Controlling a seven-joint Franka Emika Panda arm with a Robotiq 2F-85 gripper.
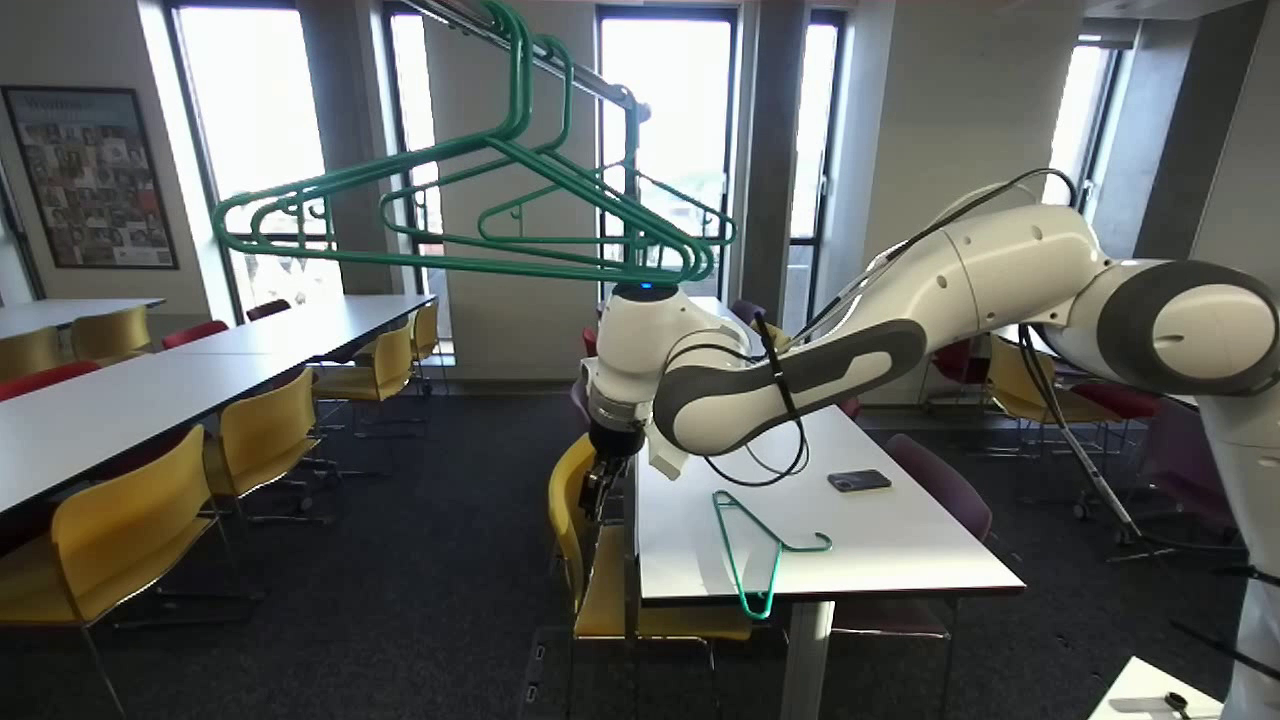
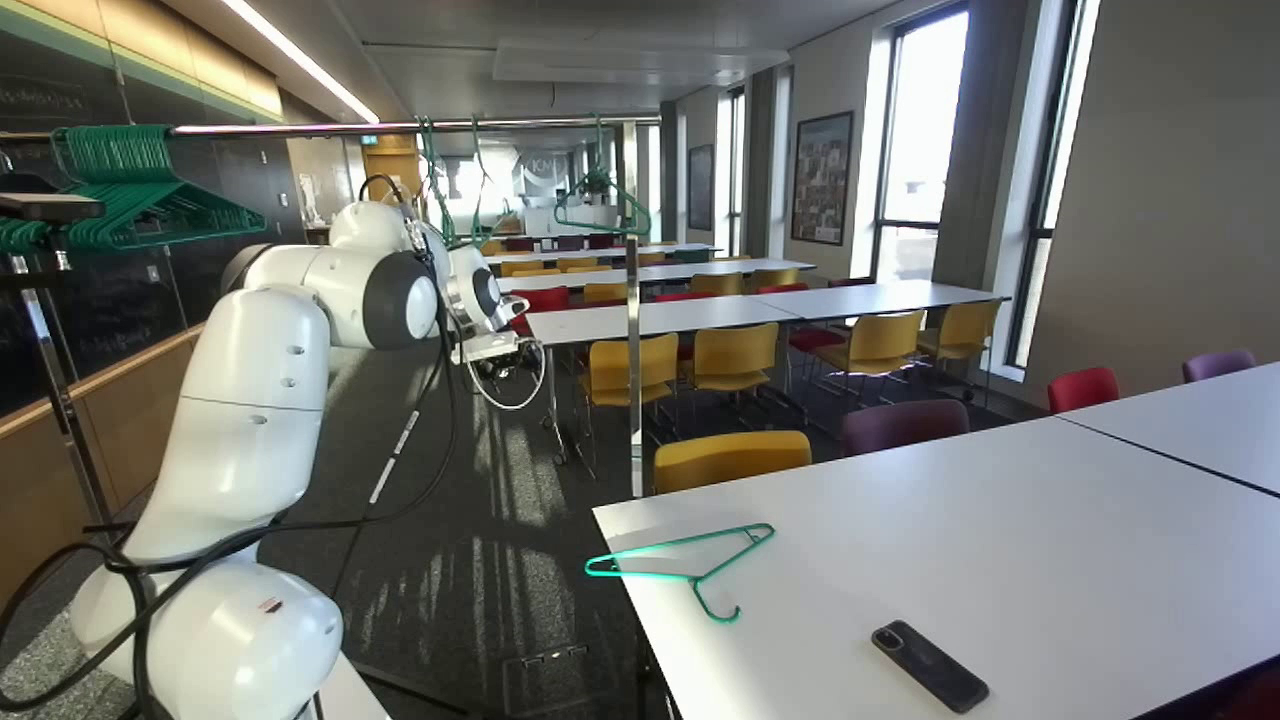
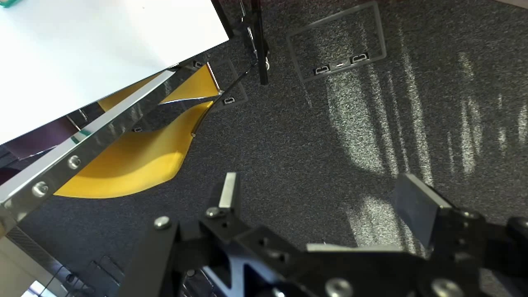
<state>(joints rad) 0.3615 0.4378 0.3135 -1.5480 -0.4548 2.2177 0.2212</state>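
My gripper [image 3: 319, 194] is open and empty, its two pads wide apart over the dark carpet in the wrist view. In an exterior view the gripper [image 1: 600, 490] points down beside the near end of a white table [image 1: 930, 560], by a yellow chair [image 1: 568, 520]. A green hanger [image 1: 779, 548] lies on that table, one end over the edge; it also shows in an exterior view [image 2: 695, 578]. Only a bit of green shows at the wrist view's top left corner. Several green hangers [image 1: 450, 263] hang from a metal rail [image 1: 590, 75] above the gripper.
A metal post [image 3: 103, 119] of the rack stands close to the gripper. A dark phone [image 2: 930, 667] lies on the table. A bunch of green hangers [image 2: 150, 210] hangs at the rail's far left. More tables and chairs [image 2: 735, 355] stand around.
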